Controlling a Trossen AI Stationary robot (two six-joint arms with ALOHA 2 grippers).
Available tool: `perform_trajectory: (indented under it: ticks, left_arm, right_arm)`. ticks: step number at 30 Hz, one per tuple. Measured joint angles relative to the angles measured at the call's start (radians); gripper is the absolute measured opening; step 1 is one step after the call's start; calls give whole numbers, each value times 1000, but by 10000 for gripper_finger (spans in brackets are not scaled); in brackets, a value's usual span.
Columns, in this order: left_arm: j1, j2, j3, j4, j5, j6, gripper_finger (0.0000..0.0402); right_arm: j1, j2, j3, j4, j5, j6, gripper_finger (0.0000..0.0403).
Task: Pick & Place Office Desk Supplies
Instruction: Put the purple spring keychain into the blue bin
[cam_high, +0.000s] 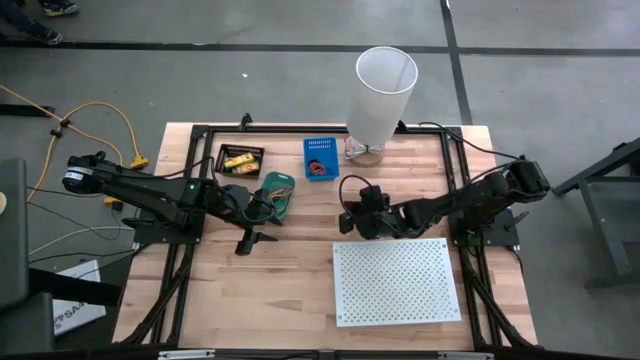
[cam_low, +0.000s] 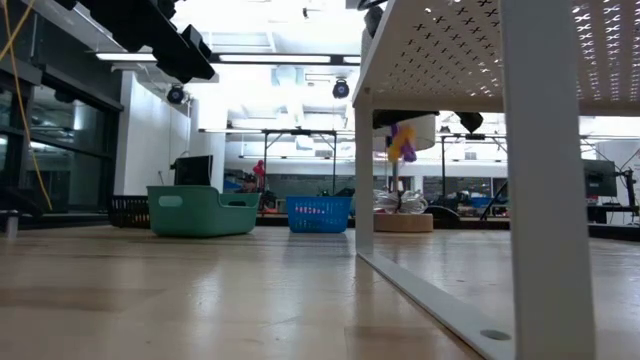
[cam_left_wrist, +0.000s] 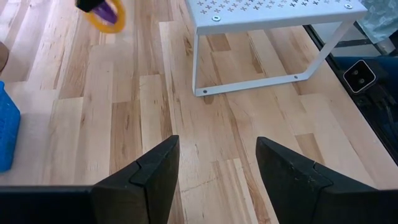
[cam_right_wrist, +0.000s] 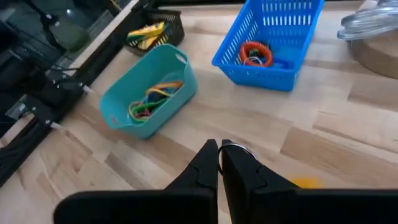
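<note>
My right gripper (cam_high: 347, 224) (cam_right_wrist: 219, 155) hangs shut over the table's middle, just beyond the far-left corner of the white perforated board (cam_high: 395, 282). A small yellow-and-purple item (cam_left_wrist: 104, 14) (cam_low: 402, 142) dangles from it. My left gripper (cam_high: 252, 243) (cam_left_wrist: 217, 168) stands open above bare wood on the left, nothing between its fingers. Toward the far edge a teal bin (cam_right_wrist: 146, 99) holds coloured rubber-band loops. A blue basket (cam_right_wrist: 267, 43) holds an orange loop, and a black tray (cam_high: 240, 158) holds yellow packs. My right gripper pinches a thin loop (cam_right_wrist: 234, 149) between its two fingertips; whether this loop is part of the item I cannot tell. The fingers slant down, coming from the table's right side. The yellow-and-purple item (cam_low: 402, 142) hangs below them, clear of the table.
A lamp with a tall white tapered shade (cam_high: 383, 95) stands at the far edge, right of the blue basket. The perforated board stands on legs (cam_left_wrist: 196, 68) over the near right of the table. Bare wood lies between the two grippers and toward the near edge.
</note>
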Motion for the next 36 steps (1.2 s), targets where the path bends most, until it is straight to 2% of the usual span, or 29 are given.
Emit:
perform_trajectory:
  ticks: [3,8,13,18,27,32,36]
  left_arm:
    - [0,0,0,5,0,0,207]
    - [0,0,0,5,0,0,207]
    - [0,0,0,4,0,0,207]
    - [0,0,0,4,0,0,207]
    - [0,0,0,8,0,0,207]
    - [0,0,0,13,0,0,207]
    - [0,0,0,13,0,0,207]
  right_arm:
    - [2,0,0,-1,-51,0,3]
    - [19,0,0,19,29,-29,3]
    - [34,0,0,68,17,-117,3]
    - [32,10,0,66,-68,-45,3]
    - [17,90,-2,20,-96,117,3]
    - [-16,127,-1,37,-175,188,3]
    - [-36,141,-2,26,-191,236,3]
